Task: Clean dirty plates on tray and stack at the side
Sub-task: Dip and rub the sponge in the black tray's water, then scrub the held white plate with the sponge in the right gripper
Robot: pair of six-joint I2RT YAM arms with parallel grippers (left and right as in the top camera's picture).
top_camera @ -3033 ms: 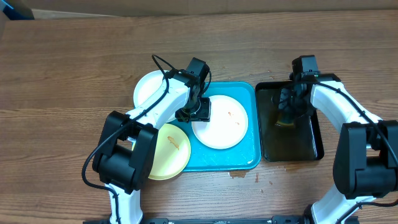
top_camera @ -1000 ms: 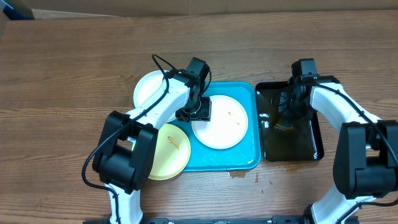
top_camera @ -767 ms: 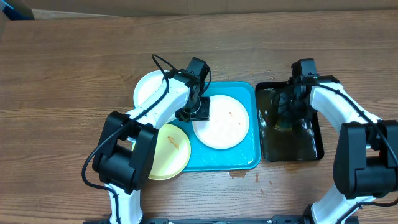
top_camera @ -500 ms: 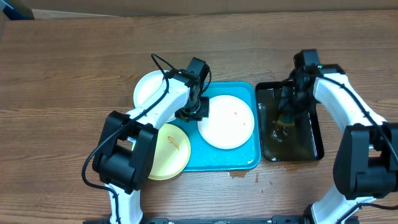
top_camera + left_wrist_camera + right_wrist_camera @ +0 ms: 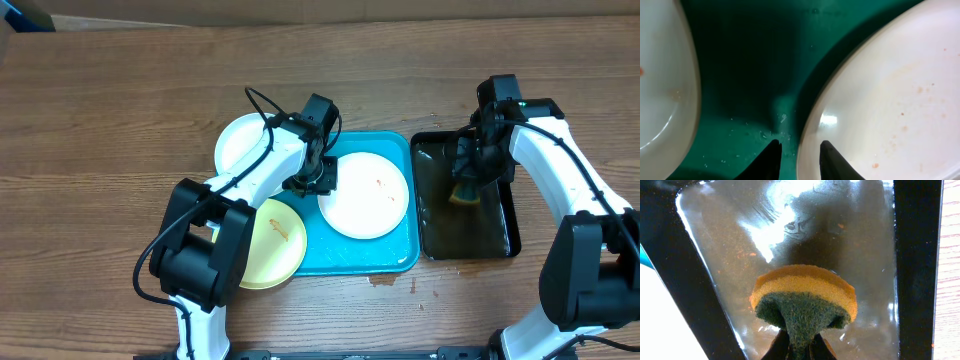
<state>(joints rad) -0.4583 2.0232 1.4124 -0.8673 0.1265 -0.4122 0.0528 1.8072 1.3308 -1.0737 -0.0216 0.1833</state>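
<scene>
The turquoise tray (image 5: 395, 258) lies mid-table. A white plate (image 5: 368, 197) with small orange specks lies on it. My left gripper (image 5: 318, 181) is closing on that plate's left rim; in the left wrist view the fingers (image 5: 799, 151) straddle the rim of the plate (image 5: 890, 95) over the tray (image 5: 750, 65). A second white plate (image 5: 243, 143) lies off the tray's back left corner and also shows in the left wrist view (image 5: 662, 80). The pale yellow plate (image 5: 268, 243) overlaps the tray's front left edge. My right gripper (image 5: 800, 347) is shut on a yellow-green sponge (image 5: 805, 300).
The black tray (image 5: 502, 235) holding shallow water stands right of the turquoise tray. The sponge (image 5: 465, 190) hangs over it, and the wet floor of the black tray (image 5: 790, 230) shows in the right wrist view. Small stains mark the wood in front of the turquoise tray.
The white plate on the tray has slid right with my left gripper on its rim. My right gripper has moved slightly right and back with the sponge over the black tray.
</scene>
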